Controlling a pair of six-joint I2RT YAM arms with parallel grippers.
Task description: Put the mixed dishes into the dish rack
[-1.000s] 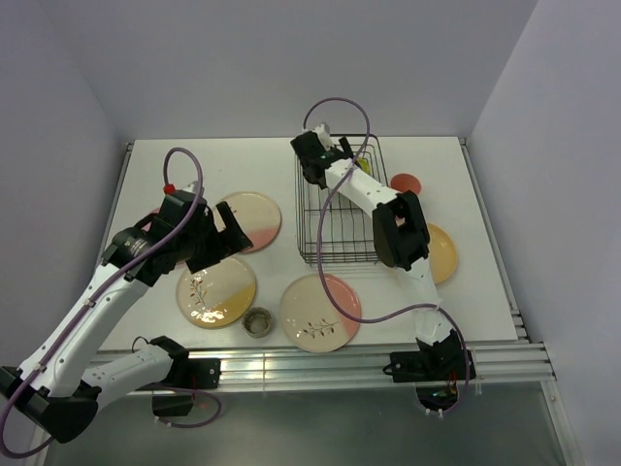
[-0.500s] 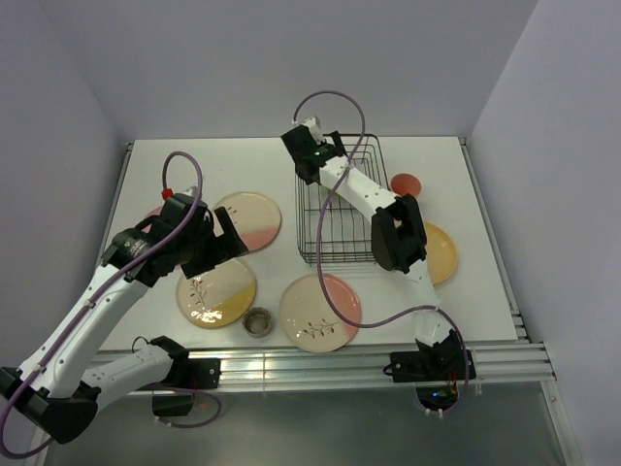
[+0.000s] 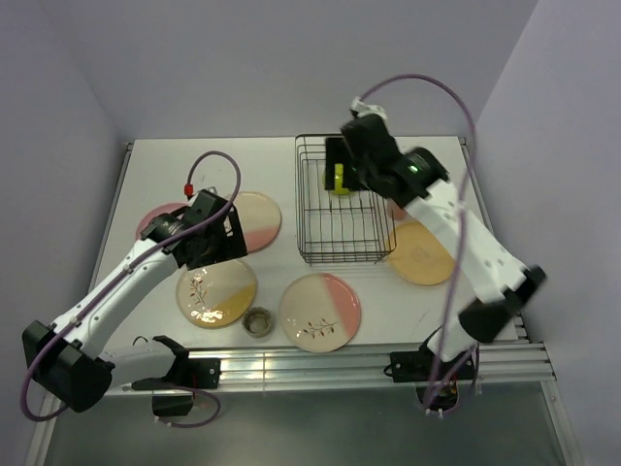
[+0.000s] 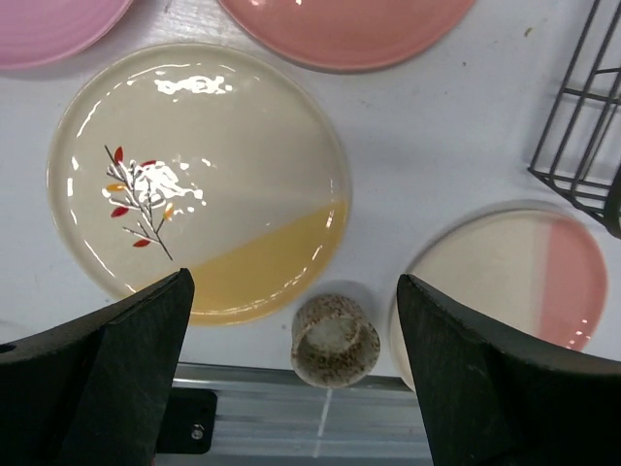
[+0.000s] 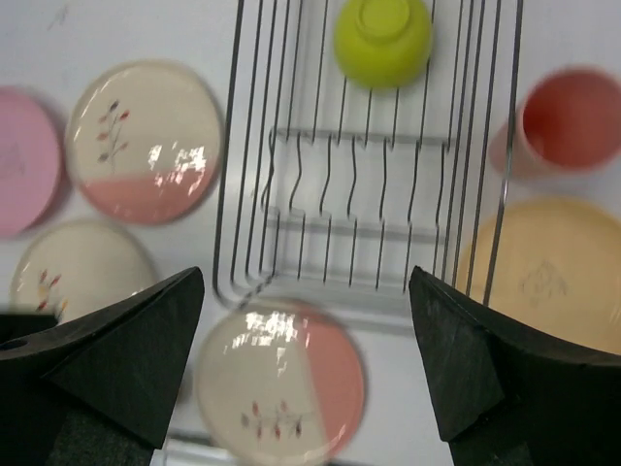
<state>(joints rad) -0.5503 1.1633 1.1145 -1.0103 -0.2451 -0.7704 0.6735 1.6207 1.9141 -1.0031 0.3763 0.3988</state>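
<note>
**Bowl in the rack, everything else out on the desk**

The lime-green bowl sits at the far end of the black wire dish rack, apparently upside down. It is the only dish loaded.

The right jaws hang high over the rack, spread wide and empty. That height gives a full look at the rack and what flanks it. The salmon-pink tumbler and the orange-yellow plate lie just outside its right wall.

The left jaws hover low over the desk, also wide open and holding nothing. They hang above the cream-and-yellow sprig plate and the tiny grey cup at the near edge. That looks like lining up the next pick, though which of the two I cannot tell.

A cream-and-pink plate lies in front of the rack and another to its left. The plain pink plate is farther left. All the plates lie flat, so lifting one would probably mean catching a rim.
</note>
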